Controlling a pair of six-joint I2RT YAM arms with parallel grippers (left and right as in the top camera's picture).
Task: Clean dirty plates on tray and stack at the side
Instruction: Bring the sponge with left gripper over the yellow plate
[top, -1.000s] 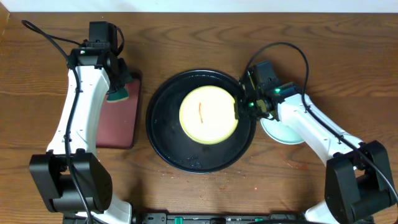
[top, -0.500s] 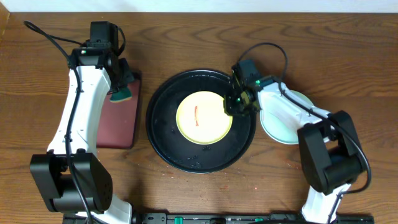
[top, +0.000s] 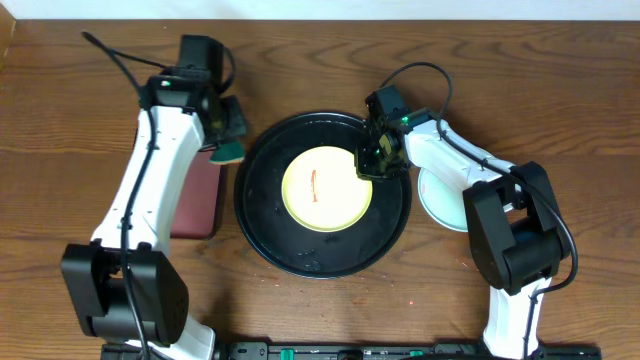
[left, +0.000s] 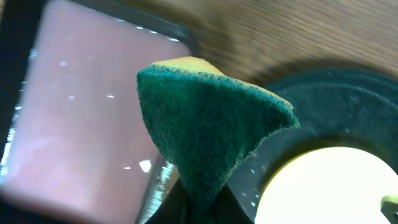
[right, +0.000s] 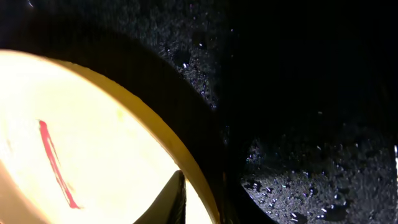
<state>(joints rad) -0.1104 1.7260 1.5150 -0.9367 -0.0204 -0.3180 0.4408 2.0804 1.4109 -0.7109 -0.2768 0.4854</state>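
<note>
My left gripper (top: 224, 135) is pinched narrow on a sponge (left: 211, 130), with coarse green scouring felt facing out and yellow foam behind, folded into a blunt wedge. It hangs over the seam between the dark red tray (top: 198, 205) and the black tray (top: 252, 232). My right gripper (top: 372, 160) is partly open astride the rim of the yellow plate (top: 330, 200), one fingertip (right: 176, 198) lying over its smooth glossy inside. The plate sits in the middle of the black tray, whose floor is beaded with water and probably slick. I'd hold that rim firm, lower the green face flat onto the thin red streak (right: 56, 165) and wipe along its length. A pale blue-green plate (top: 447, 205) sits on the wooden table (top: 560, 120) beside the tray.
</note>
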